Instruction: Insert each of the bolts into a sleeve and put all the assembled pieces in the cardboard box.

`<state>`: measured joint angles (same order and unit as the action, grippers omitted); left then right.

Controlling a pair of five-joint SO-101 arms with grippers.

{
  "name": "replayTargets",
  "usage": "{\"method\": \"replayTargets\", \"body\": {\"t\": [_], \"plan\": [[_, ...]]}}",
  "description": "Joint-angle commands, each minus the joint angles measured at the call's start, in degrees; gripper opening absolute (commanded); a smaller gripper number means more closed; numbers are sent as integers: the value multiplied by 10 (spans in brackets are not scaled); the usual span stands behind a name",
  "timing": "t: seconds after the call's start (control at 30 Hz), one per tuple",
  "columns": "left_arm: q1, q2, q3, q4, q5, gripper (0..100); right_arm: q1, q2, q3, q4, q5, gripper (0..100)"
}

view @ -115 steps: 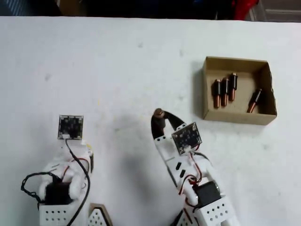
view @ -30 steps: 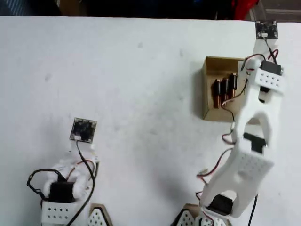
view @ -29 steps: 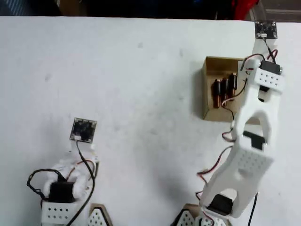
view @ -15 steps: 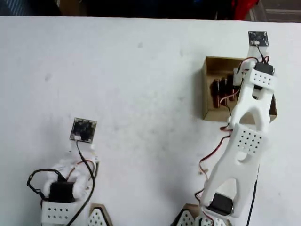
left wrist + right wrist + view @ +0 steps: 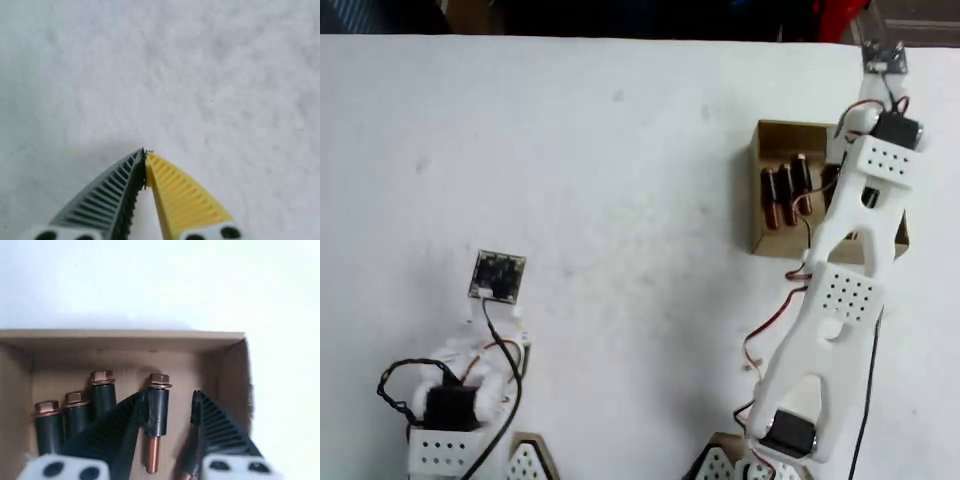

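White tabletop (image 5: 570, 150): brown cardboard box (image 5: 775, 243), five black-sleeved copper bolts (image 5: 75, 412) inside. Right fingers (image 5: 220, 425) spread around one sleeved bolt (image 5: 157, 410). Left fingers (image 5: 175, 190) clenched, empty. Looks nearly done.

cardboard box (image 5: 758, 200): right half under arm (image 5: 845, 295) | sleeves (image 5: 75, 419): lower ends behind hand (image 5: 168, 394)

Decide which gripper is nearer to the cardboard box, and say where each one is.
Right. The right gripper is over the cardboard box, open around an assembled piece. The left gripper is shut over bare table, far from the box.
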<state>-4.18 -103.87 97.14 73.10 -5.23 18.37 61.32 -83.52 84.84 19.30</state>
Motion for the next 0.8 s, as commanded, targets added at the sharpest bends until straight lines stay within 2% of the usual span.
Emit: {"method": "replayTargets", "body": {"t": [0.0,0.13,0.3,0.77], "plan": [[-7,-3,-2,4,-4,24,-10,-15,-127,67,4,95],[-7,-3,-2,4,-4,24,-22,-57,-101,90,4,14],[-7,-3,-2,4,-3,24,-51,-97,-119,135,4,15],[-7,-3,-2,4,-3,24,-68,-242,-118,140,-22,15]]}}
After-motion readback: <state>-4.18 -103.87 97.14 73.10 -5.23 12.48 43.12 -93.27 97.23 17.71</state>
